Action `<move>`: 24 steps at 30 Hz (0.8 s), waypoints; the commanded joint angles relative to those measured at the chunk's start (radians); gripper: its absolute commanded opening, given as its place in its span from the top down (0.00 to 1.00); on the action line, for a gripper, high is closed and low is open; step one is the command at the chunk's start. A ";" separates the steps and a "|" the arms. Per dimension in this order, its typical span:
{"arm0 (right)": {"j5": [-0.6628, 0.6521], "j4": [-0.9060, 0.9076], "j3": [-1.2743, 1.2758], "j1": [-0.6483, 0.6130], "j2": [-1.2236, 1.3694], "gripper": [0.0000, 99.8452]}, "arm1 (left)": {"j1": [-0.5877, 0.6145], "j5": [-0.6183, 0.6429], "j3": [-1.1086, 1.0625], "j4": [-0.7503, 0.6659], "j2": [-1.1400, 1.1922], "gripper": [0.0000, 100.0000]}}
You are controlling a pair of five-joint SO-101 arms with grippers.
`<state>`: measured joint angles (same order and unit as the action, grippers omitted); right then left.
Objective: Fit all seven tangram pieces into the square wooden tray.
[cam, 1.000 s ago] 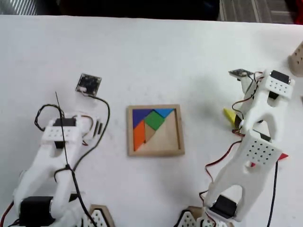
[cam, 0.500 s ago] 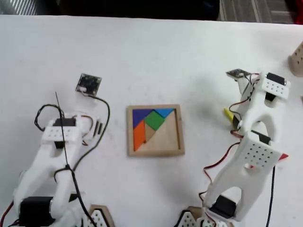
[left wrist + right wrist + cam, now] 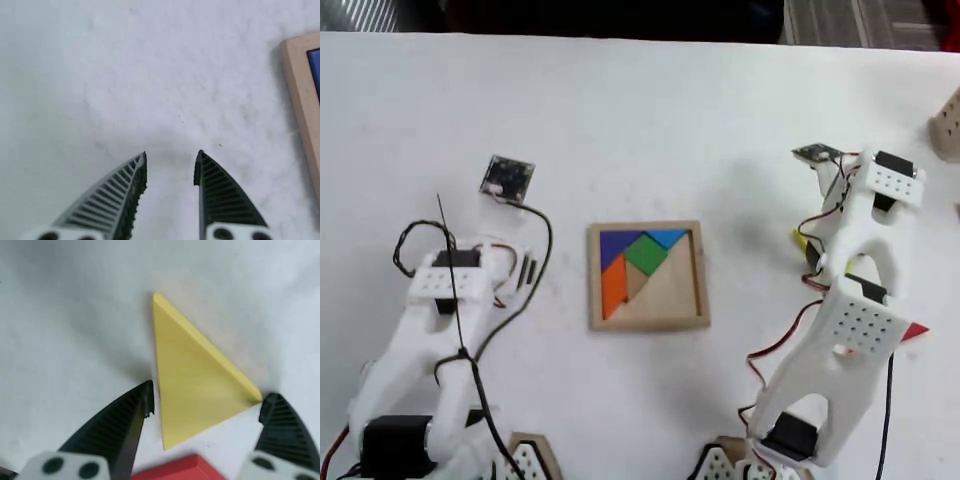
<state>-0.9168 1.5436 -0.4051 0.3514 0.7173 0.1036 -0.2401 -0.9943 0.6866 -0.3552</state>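
Right wrist view: right jaws stood wide open astride yellow triangle [image 3: 193, 380] on tabletop [image 3: 60, 315]; left jaws parted, empty.

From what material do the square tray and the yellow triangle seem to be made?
The tray looks like unpainted light wood, matte: pale tan frame and bare floor. The yellow triangle is probably painted wood, perhaps plastic: smooth, even colour and crisp edges.

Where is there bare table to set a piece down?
Bare: the table beyond the tray, the strip between tray and right arm, and the patch on the tray's near side. Crowded: cables left of the tray; yellow triangle and red piece at the right end effector.
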 commanded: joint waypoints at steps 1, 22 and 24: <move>0.012 0.004 0.018 -0.033 -0.093 0.68 | -0.015 -0.011 0.006 -0.021 -0.035 0.83; 0.020 -0.387 0.433 -0.019 -0.315 0.68 | -0.015 -0.011 0.006 -0.021 -0.035 0.83; 0.020 -0.386 0.433 -0.024 -0.314 0.68 | -0.015 -0.011 0.006 -0.021 -0.035 0.83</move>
<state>-0.9014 1.1799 0.0307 0.3207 0.4595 0.1036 -0.2401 -0.9943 0.6866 -0.3552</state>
